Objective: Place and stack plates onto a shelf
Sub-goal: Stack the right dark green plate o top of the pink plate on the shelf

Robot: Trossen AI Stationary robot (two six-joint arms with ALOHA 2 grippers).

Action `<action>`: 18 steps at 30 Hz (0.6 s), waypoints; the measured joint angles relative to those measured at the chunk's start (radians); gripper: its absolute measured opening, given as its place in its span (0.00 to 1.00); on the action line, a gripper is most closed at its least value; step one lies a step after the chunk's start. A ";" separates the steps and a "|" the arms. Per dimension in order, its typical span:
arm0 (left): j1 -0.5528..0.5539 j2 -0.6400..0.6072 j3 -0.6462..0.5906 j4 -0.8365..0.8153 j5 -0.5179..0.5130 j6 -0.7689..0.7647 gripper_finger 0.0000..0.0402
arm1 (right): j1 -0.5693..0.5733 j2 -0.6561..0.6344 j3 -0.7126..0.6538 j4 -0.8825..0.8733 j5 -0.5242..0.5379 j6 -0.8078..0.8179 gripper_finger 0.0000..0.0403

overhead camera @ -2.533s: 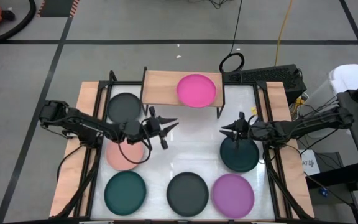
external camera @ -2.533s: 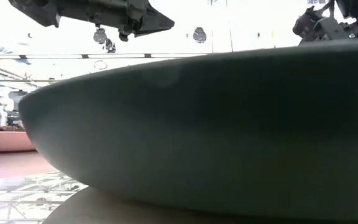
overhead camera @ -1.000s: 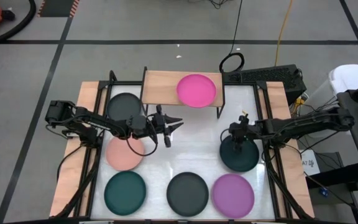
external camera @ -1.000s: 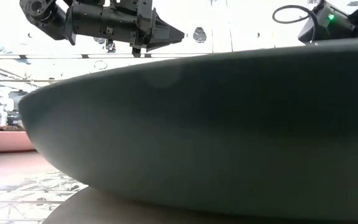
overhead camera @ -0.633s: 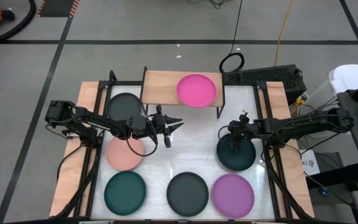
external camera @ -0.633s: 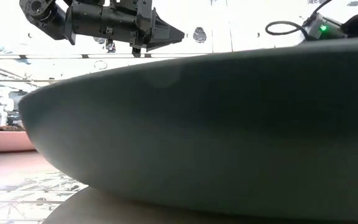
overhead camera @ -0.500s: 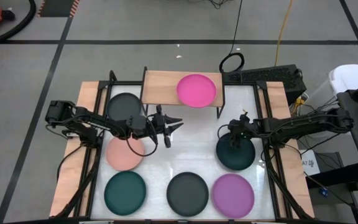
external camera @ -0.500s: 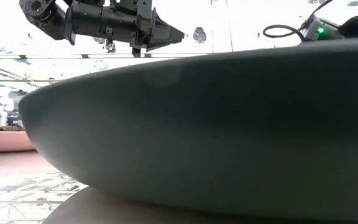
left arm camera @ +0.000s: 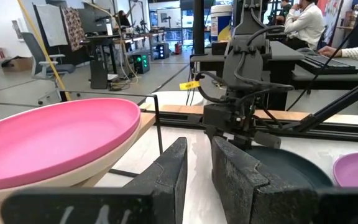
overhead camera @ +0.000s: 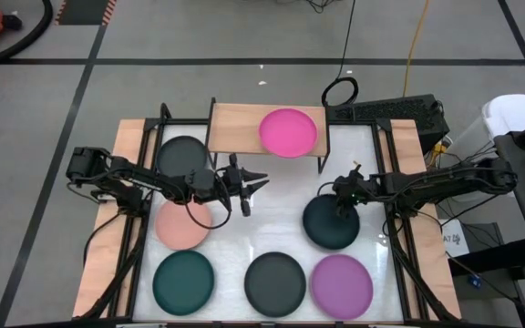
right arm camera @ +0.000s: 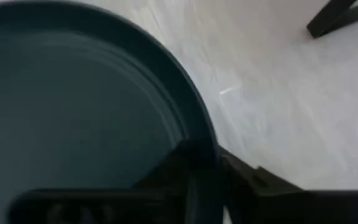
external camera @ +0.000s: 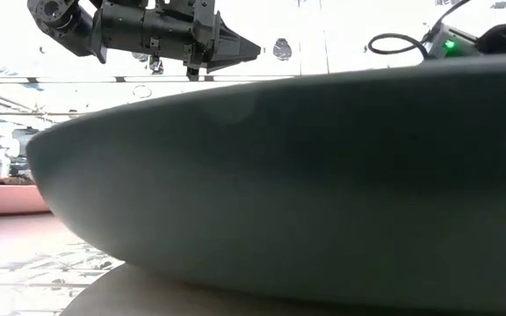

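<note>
The shelf [overhead camera: 235, 128] stands at the table's far edge. On it a magenta plate [overhead camera: 288, 132] sits on a beige plate [left arm camera: 73, 182]. My right gripper [overhead camera: 343, 202] [right arm camera: 207, 163] is closing on a dark teal plate [overhead camera: 329, 222] right of the table's middle. My left gripper [overhead camera: 252, 186] [left arm camera: 199, 163] hovers left of centre, level, pointing right, open by a narrow gap and touching nothing. Lying flat on the table are a charcoal plate [overhead camera: 182, 157], a salmon plate [overhead camera: 183, 224], a second dark teal plate [overhead camera: 183, 281], a second charcoal plate [overhead camera: 275, 282] and a purple plate [overhead camera: 341, 285]. My right gripper is closing on the dark teal plate's rim [right arm camera: 201, 134], at the plate's far right side. One finger [right arm camera: 173, 163] is inside the rim and one finger [right arm camera: 247, 174] is outside. It comes from the table's right, slanting down. I cannot tell whether the plate is lifted clear.
A close dark plate [external camera: 279, 175] fills the low view, with my left gripper [external camera: 249, 48] above it. Wooden strips [overhead camera: 126, 173] border the white table. Bare white surface lies between the two grippers. People sit at desks in the room beyond.
My right gripper has moved down, and the dark teal plate it is closing on has shifted toward the table's middle and slightly toward the far edge.
</note>
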 joint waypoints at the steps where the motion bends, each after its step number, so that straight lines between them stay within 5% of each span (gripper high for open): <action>1: 0.000 0.000 0.000 0.000 0.000 0.000 0.20 | 0.000 0.000 0.000 0.006 0.000 -0.008 0.10; 4: 0.000 0.000 0.000 0.000 0.000 0.000 0.20 | 0.000 -0.001 0.001 0.038 -0.002 -0.025 0.02; 18: 0.002 0.000 0.000 -0.005 0.000 0.005 0.20 | -0.001 -0.143 0.016 0.299 -0.014 -0.051 0.00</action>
